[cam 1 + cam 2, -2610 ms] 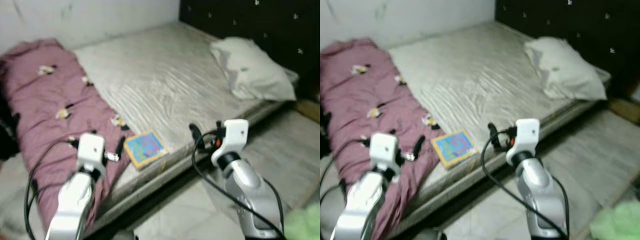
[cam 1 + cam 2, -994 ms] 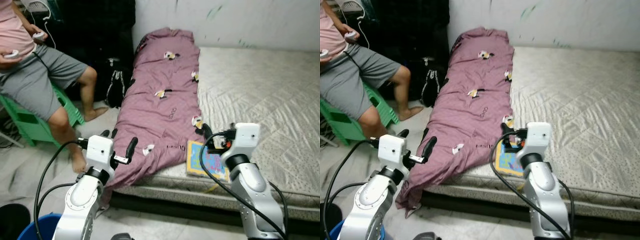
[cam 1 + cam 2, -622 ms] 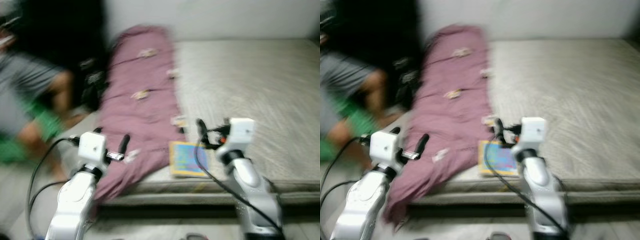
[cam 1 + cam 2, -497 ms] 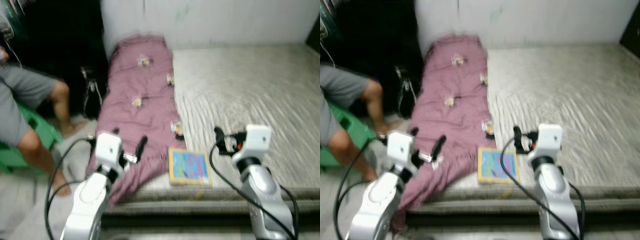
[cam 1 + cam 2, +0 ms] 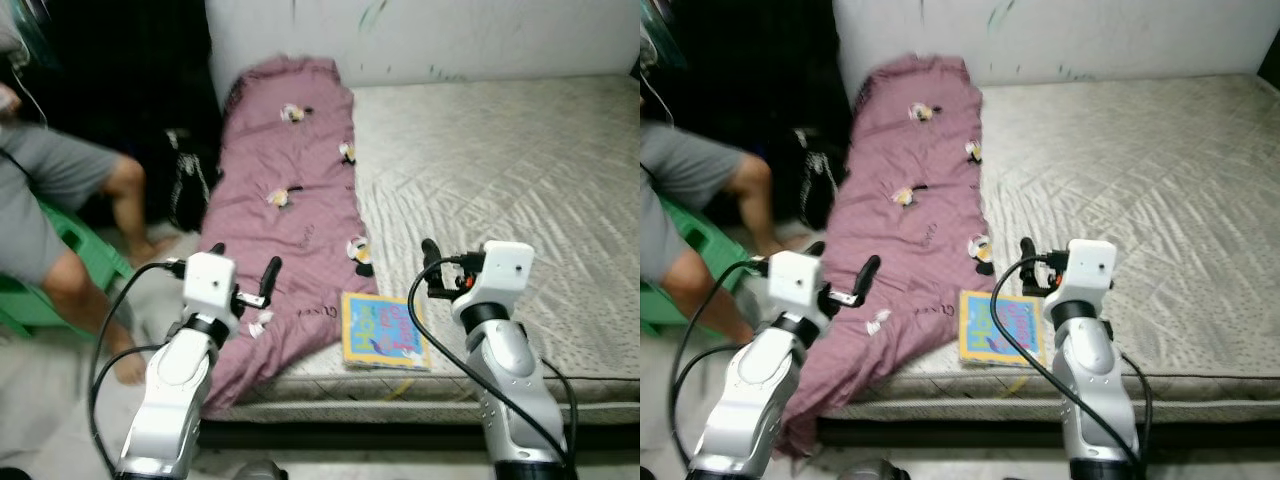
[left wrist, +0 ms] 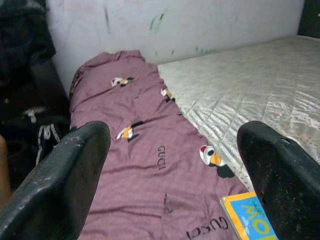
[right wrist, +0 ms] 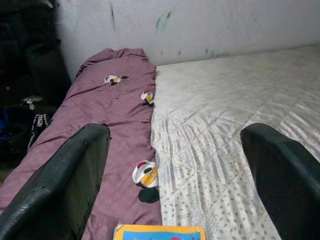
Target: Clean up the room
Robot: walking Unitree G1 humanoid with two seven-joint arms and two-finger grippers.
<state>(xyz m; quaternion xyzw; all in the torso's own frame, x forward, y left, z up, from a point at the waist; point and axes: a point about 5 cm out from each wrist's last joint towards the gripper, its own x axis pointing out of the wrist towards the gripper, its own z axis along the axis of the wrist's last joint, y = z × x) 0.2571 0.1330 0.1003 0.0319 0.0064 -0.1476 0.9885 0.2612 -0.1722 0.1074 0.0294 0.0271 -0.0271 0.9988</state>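
A mauve blanket (image 5: 290, 200) with small cartoon prints lies along the left side of the bare grey mattress (image 5: 520, 170), and its near end hangs over the front edge. A blue book with a yellow border (image 5: 383, 330) lies flat at the mattress front edge, just right of the blanket. My left gripper (image 5: 243, 258) is open, held over the blanket's hanging end. To the right of the book, my right gripper (image 5: 440, 265) is open above the mattress edge. Both wrist views look over blanket and mattress between spread fingers (image 6: 75, 170) (image 7: 70, 175).
A person sits on a green stool (image 5: 75, 240) at the left, with bare legs (image 5: 95, 200) close to my left arm. A black bag (image 5: 185, 185) lies on the floor between the person and the bed. A white wall (image 5: 450, 35) runs behind the bed.
The camera swung from the pillow end of the bed toward the person and settled on the blanket and book. Both grippers stay open and empty.
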